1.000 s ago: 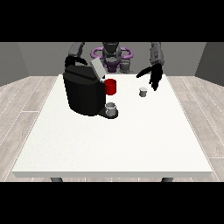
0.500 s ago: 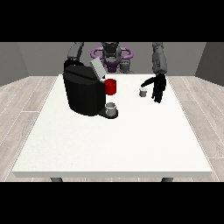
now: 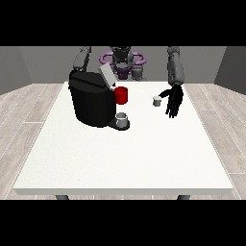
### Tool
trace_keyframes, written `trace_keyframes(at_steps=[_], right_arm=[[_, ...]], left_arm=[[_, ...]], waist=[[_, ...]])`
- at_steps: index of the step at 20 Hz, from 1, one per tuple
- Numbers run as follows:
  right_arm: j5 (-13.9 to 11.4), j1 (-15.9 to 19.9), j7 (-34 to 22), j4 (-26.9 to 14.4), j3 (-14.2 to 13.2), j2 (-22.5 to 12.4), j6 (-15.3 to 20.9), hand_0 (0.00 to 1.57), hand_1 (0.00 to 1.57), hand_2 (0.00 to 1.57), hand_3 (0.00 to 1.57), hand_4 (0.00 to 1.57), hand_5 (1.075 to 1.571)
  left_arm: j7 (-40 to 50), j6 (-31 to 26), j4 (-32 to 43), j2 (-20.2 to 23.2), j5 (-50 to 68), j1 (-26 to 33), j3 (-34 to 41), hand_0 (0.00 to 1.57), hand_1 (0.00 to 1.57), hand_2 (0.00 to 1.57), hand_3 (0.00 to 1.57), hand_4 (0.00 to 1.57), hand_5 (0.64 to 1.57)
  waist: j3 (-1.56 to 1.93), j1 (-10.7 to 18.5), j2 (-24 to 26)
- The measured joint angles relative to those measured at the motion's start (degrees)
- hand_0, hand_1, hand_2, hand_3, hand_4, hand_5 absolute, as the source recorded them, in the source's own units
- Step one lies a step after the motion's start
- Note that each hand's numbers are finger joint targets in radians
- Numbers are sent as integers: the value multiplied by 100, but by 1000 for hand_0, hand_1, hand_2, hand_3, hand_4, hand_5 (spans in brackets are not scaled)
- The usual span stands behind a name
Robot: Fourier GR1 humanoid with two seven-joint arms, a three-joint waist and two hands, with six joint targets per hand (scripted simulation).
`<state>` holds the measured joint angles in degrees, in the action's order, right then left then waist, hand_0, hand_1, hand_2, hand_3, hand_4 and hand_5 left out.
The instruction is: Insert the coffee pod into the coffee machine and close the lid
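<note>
One hand [image 3: 173, 101] visible, other hidden.

No readable txt, labels, brand marks, nos. or signs anywhere in view. Coffee machine [image 3: 93, 103] at approx 10 o'clock of the table: plain black body, no logo or markings legible. Its raised lid [image 3: 106, 75]: plain grey, no print. Red part [image 3: 122, 95] at machine's 3 o'clock side: plain, no print. Cup [image 3: 122, 118] under the spout: blank. Coffee pod [image 3: 156, 100] at approx 1 o'clock of the table: too small to tell any print. Table [image 3: 125, 158]: bare white, no markings.
</note>
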<state>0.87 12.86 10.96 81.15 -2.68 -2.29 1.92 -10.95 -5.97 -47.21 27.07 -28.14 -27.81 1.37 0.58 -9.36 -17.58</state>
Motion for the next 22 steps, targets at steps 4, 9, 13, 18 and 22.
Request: trace_keyframes(at_steps=[4, 9, 13, 18, 22], right_arm=[[29, 39, 89, -276, -124, 15, 80, 0, 0, 0, 0, 409, 1571], [74, 156, 96, -411, -179, -9, 69, 0, 0, 0, 0, 403, 1571], [24, 137, 152, -551, -152, 57, 150, 0, 0, 0, 0, 379, 1571], [48, 170, 163, -696, -147, 80, 129, 0, 0, 0, 0, 335, 1571], [90, 99, 229, -902, -225, -25, 24, 0, 0, 0, 0, 361, 1571]], left_arm=[[109, -116, 90, -83, -86, -70, -47, 0, 0, 102, 0, 0, 1571], [-12, -180, 279, -19, -167, -216, 14, 695, 695, 866, 785, 0, 1571], [-71, 50, 432, -56, -397, -317, -22, 1112, 1112, 1173, 1119, 0, 1571], [16, 351, 479, -140, -690, -353, -108, 1207, 1207, 1222, 1091, 0, 1571], [111, 394, 401, -323, -870, -275, -275, 1200, 1200, 1206, 1077, 0, 1571]], waist=[[11, 45, 108], [24, 38, 92], [11, 62, 185], [23, 10, 277], [24, 18, 454]])
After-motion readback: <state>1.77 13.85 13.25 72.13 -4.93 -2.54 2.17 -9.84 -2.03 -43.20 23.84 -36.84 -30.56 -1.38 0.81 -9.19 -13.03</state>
